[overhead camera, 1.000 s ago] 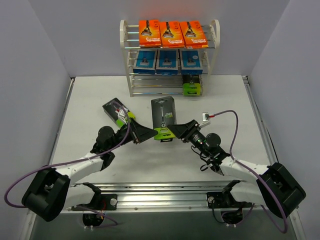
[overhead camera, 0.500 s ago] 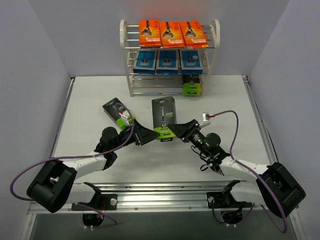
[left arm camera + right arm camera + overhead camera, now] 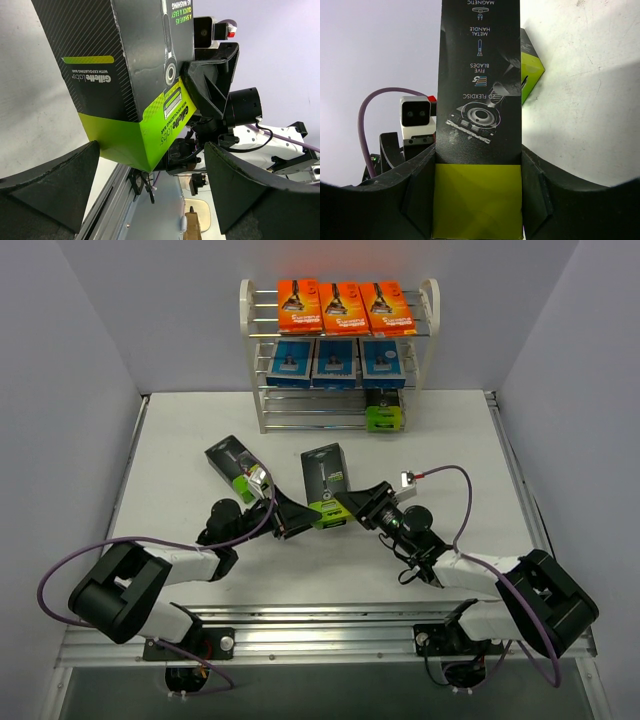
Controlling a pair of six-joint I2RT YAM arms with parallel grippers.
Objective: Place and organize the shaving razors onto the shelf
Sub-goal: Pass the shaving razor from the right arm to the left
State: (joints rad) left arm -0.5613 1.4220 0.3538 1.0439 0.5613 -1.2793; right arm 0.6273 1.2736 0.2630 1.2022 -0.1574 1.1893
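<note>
**Entry 1, right fingers** [image 3: 417, 197]: part-way closed, one on each side of the held box [image 3: 480, 100], gripping it at its lime-green end. In the right wrist view the grip looks square, and the box runs straight out from between them.

**Entry 2, left fingers** [image 3: 50, 175]: spread wide, holding nothing. They bracket the same lime-green end from the opposite side, with a gap showing on only one side of the carton.

**Entry 3, held box:** a black-and-lime razor pack at mid-table between your two arms, black end pointing toward the shelf [image 3: 432, 315]. You cannot tell whether its far end touches the table [image 3: 180, 440].

**Entry 4, second box** [image 3: 230, 462]: same kind, lying flat on the table near the left arm, apart from the held one.

**Entry 5, shelf stock:**
- three orange cards [image 3: 343, 307] on the top tier
- three blue packs [image 3: 334, 362] on the middle tier
- one black-and-lime box [image 3: 385, 412] at the right of the lower tier

**Handling note:** this reads as a pass or regrip between arms.
- Centre the left fingers on the carton, clear of the right pair, before you close them.
- Release the right fingers only once the left hold looks firm.
- Keep the carton level, so that it goes onto the lower rods beside its twin without nudging it.
</note>
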